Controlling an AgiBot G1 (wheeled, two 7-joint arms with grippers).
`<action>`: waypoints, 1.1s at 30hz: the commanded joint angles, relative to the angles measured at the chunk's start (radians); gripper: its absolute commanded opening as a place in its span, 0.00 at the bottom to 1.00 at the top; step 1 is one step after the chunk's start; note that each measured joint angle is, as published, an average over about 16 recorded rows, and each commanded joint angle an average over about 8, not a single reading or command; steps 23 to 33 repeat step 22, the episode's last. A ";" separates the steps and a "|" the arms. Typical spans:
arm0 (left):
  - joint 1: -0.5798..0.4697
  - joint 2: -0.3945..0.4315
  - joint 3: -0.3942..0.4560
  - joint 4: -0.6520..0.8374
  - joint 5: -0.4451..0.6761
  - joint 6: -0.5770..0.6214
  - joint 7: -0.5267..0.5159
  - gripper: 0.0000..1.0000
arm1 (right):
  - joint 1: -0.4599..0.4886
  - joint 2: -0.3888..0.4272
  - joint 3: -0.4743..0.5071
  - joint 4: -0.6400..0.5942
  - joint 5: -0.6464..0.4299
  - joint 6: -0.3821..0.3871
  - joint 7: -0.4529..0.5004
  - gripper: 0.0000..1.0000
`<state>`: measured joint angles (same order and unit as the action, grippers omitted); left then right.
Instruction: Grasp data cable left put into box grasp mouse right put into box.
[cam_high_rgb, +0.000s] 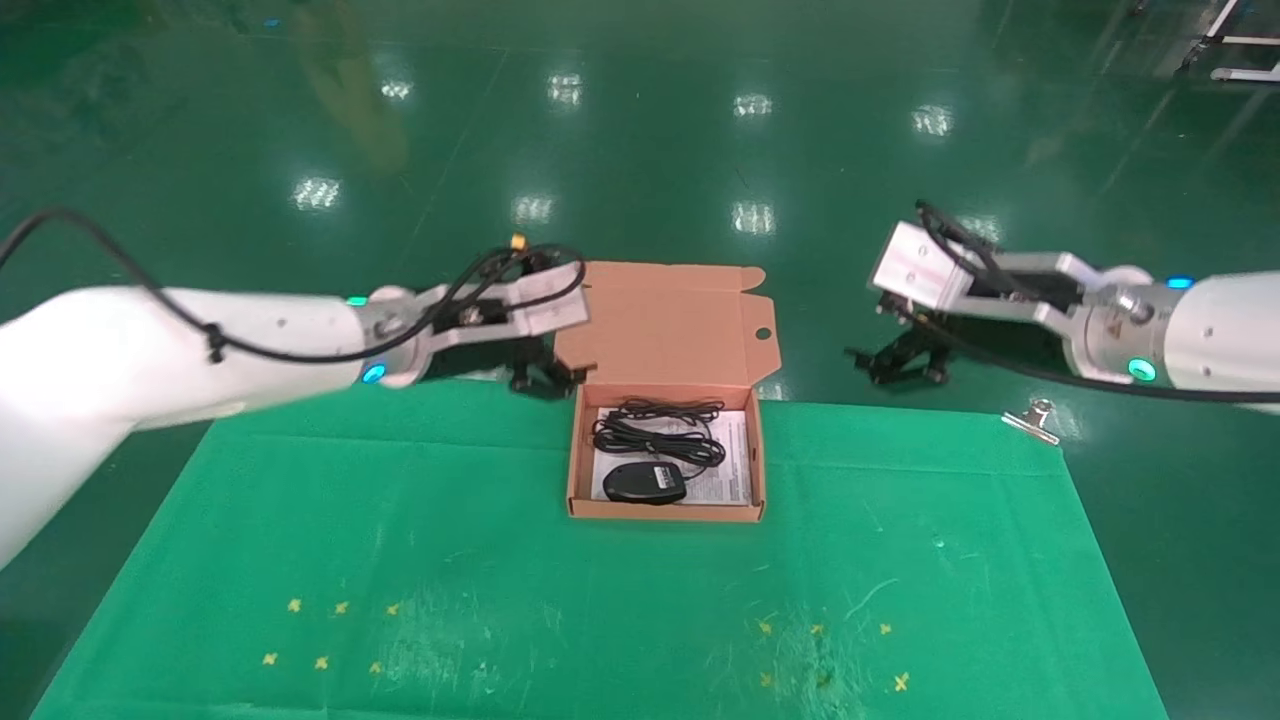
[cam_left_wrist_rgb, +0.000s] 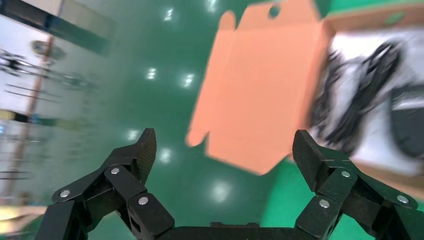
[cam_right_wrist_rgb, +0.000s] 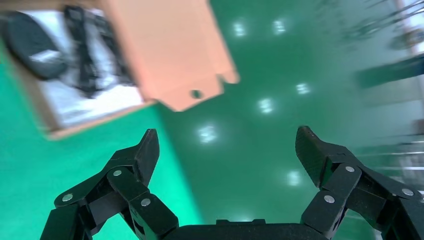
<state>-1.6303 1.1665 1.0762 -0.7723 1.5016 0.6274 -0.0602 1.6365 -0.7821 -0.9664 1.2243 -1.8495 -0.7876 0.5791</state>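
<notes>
- Both jaws spread wide, empty: left gripper beside the box, right gripper well off.
- Mouse light, slick: I'd pinch its sides.
- Data cable floppy: take the bundle's middle.

Box: a flat brown cardboard box is sitting open at the far middle of the green mat, its flap lid folded back flat past the mat's far edge (white printed paper is lining the bottom).
Mouse: a small black oval mouse is lying inside the box, near the front wall, on the white paper.
Data cable: thin black cable is lying in loose loops inside the box, just behind the mouse (it is mixing with the mouse's cord, so I cannot tell them apart).
</notes>
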 joint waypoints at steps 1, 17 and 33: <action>0.023 -0.023 -0.034 -0.022 -0.032 0.037 -0.005 1.00 | -0.024 0.007 0.029 0.003 0.048 -0.030 -0.017 1.00; 0.191 -0.191 -0.274 -0.176 -0.265 0.299 -0.044 1.00 | -0.195 0.059 0.239 0.021 0.389 -0.246 -0.136 1.00; 0.228 -0.227 -0.326 -0.210 -0.316 0.356 -0.052 1.00 | -0.232 0.071 0.284 0.025 0.463 -0.293 -0.162 1.00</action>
